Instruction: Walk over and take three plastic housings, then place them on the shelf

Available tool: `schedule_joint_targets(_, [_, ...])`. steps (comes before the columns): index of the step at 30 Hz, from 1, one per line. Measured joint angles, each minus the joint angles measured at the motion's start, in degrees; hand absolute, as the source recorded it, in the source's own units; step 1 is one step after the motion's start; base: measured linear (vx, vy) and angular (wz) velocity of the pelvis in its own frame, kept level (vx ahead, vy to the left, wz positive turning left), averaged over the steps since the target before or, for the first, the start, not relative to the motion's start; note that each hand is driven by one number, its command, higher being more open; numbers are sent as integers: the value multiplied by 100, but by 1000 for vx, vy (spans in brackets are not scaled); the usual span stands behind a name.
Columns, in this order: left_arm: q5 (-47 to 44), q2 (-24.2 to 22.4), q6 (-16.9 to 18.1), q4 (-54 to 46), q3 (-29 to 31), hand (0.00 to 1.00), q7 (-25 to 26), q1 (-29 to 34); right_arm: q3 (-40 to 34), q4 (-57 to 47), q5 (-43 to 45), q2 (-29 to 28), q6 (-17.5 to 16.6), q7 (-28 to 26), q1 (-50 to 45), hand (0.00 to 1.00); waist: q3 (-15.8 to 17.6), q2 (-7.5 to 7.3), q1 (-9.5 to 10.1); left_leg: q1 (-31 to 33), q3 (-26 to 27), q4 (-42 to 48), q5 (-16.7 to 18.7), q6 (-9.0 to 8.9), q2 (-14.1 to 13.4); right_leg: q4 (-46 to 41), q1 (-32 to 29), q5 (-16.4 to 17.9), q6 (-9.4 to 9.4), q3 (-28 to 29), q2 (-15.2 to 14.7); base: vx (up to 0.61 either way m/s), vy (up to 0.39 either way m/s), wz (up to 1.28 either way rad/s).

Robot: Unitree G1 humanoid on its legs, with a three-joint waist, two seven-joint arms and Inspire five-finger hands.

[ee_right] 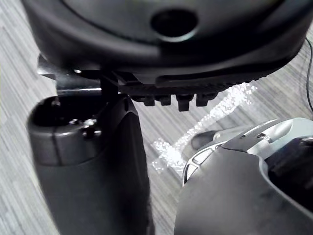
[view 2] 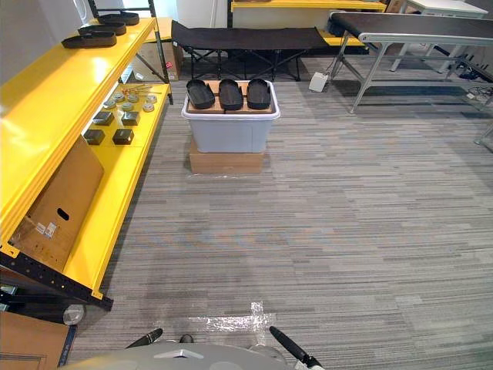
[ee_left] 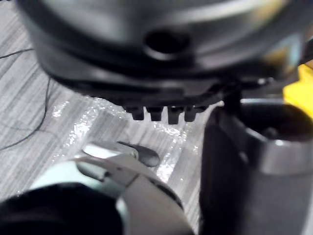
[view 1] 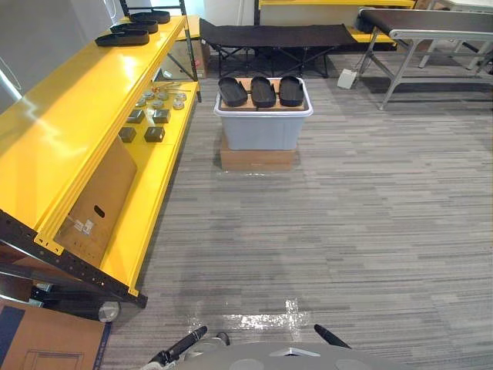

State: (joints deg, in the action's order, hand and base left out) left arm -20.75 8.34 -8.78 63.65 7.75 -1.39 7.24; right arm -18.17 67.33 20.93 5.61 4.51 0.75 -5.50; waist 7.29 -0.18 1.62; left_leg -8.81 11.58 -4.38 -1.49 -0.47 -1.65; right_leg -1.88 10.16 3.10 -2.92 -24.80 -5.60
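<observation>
Well, the three plastic housings [view 1: 263, 91] are at about 12 o'clock, well ahead of the robot across the grey carpet. They lie side by side, close together, on a wooden board [view 1: 248, 82] that rests on top of a pale grey bin [view 1: 262, 129]. The bin itself stands on a low cardboard box [view 1: 258, 160].

The yellow shelf [view 1: 77, 116] runs along the side from 9 o'clock to 11 o'clock. At its far end, near 11 o'clock, some similar black housings [view 1: 135, 28] already sit on the top level. On the lower level there are small metal parts [view 1: 154, 116].

The left hand [ee_left: 122, 83] hangs low beside the body, and the right hand [ee_right: 146, 54] hangs in the same way on the other side. Both of them are spread open. I judge that neither carries a housing, because all three are on the board. The walk to the bin is not yet done.

About the handling, I judge each housing to be light and stiff, a shallow oval shell with a raised rim. The black surface looks smooth and a little glossy, so it may slip in a loose hold. The best place to take it is probably the long rim near the middle, with the thumb inside the hollow and the rest of the hand under the outer wall. Because the housings lie so near to each other, the one at the outside edge seems easiest to take first. A push from the side could slide the neighbours off the board.
</observation>
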Motion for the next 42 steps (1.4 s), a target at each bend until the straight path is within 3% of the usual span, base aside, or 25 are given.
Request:
schedule_joint_targets(3, [1,14,212,-5,-23,100,-81,-69,83,-47,-2,-108,-433,-8,224,100,38,-54,-22,-56,85,-66,2,-10,70,108,43,-62,-102,30,-47,47,60,-9])
schedule_joint_targets(14, [-223,-31,659,-663,-680,100,-299,-319,903,-802,-261,-124,-1282,-7,809,100,129,-123,-28,-72,224,-75,10,-2,216,213,39,-173,-244,127,-186,-3,57,-4])
schedule_joint_targets(21, [-392,-79,768,-923,-759,100,-298,-309,1095,-876,-245,-134,-1309,210,818,100,238,-151,-42,-67,260,-74,31,26,241,319,57,-252,-224,148,-186,-2,9,-1])
schedule_joint_targets(28, [-406,-82,918,-1265,-799,100,-217,-276,1205,-882,270,-142,-1345,-4,798,100,263,-129,-49,-70,293,-73,46,18,259,412,89,-295,-227,163,-186,0,0,0])
schedule_joint_targets(37, [-413,-186,918,-1316,-924,100,-29,-192,1414,-992,701,-142,-1661,-25,786,100,277,-105,-47,-155,517,-73,100,6,250,422,61,-337,-222,402,-177,-20,19,-13])
schedule_joint_targets(42, [-389,-209,922,-1464,-920,100,20,-81,1498,-1189,640,-142,-1645,-544,567,100,279,-102,-62,-147,585,-73,127,46,249,433,-22,-348,-221,493,-168,-21,18,-9])
